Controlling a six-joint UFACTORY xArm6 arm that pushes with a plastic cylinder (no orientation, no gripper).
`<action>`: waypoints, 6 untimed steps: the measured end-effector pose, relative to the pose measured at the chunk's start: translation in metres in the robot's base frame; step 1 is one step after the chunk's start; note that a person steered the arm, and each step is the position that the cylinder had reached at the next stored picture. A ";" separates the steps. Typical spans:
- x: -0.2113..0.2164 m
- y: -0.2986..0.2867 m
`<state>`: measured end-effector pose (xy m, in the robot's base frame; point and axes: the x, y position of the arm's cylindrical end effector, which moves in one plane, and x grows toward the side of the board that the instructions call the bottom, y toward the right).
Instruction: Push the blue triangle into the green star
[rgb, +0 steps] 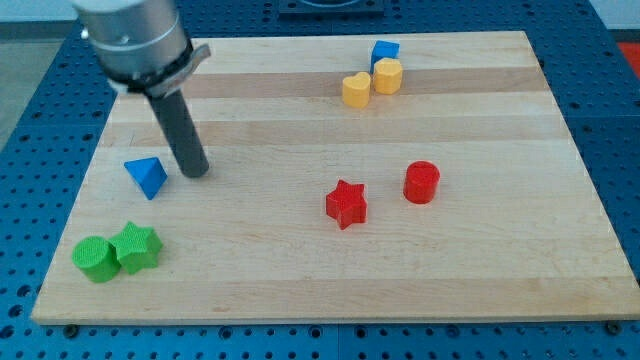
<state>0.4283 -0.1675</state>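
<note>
On the wooden board (300, 290), view's left side: my tip (197, 172) sits just to the view's right of the blue triangle (146, 177), close beside it; can't tell if it's touching. No jaws on this tool, just a plain dark rod, holding nothing, tip down at the board surface. Green star (136, 247) is below the triangle toward the view's bottom, clearly apart from it. Green cylinder (95, 258) sits right against the star on its left. Red star (346, 203) and red cylinder (421, 182) are mid-board, near each other, not touching. Up top: yellow heart (355, 90) and a yellow block (387, 75) side by side, with a blue block (384, 50) just behind the latter.
</note>
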 end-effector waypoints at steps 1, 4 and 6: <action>-0.013 -0.033; 0.056 -0.065; 0.032 -0.027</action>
